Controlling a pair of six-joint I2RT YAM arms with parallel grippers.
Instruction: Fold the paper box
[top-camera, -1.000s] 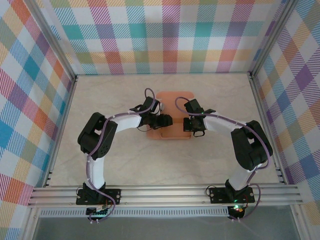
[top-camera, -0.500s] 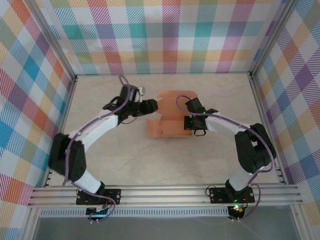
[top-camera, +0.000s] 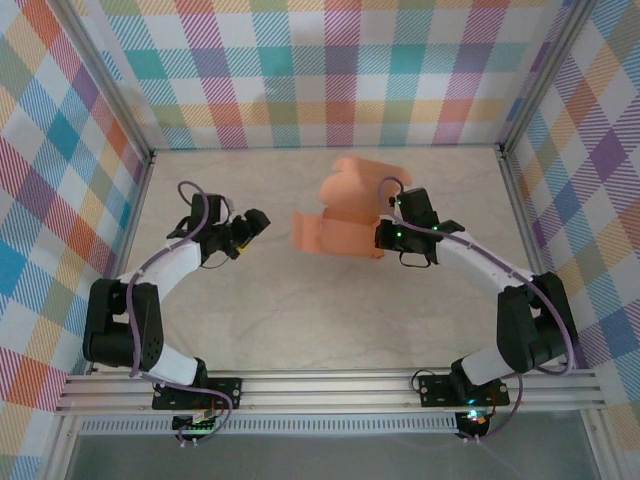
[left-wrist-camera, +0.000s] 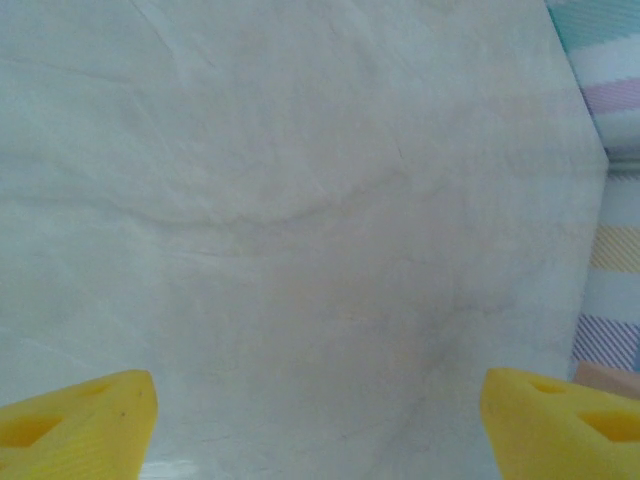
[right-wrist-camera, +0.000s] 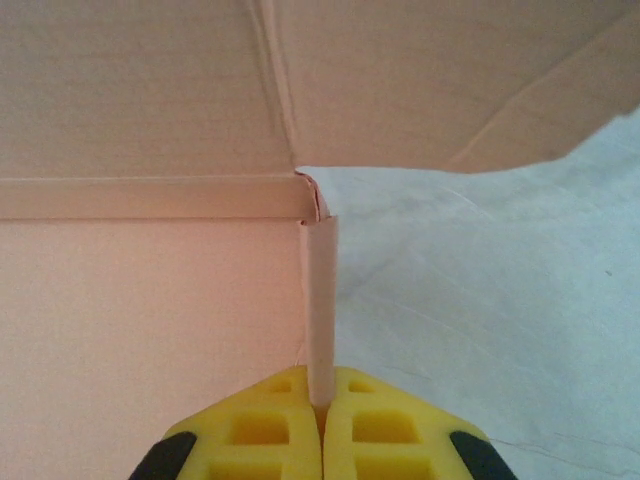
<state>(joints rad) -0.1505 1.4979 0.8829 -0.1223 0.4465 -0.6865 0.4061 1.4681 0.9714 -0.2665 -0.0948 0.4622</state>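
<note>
I see the paper box (top-camera: 345, 215) near the middle of the counter (top-camera: 300, 330), a little toward the far side and closer to the right arm. It is salmon-orange card and it is partly folded up. A flap with rounded corners stands up at its far end, and a flat panel reaches out to the left. I cannot tell if its underside lies fully on the counter or is lifted.

The right gripper (top-camera: 388, 236) is at the right edge of the box. In the right wrist view its yellow fingers (right-wrist-camera: 270, 430) are pressed together on a thin upright strip of the card. This strip rises from between the tips up to a corner, where a horizontal fold meets it. Left of the strip is a plain panel of the box, above it a larger creased flap hangs over, and to the right I see the pale counter.

The left gripper (top-camera: 252, 222) is well apart from the box, to its left, over bare counter. In the left wrist view its two yellow fingers (left-wrist-camera: 75, 420) stand wide apart with nothing between them, and beyond them is the marbled surface
</note>
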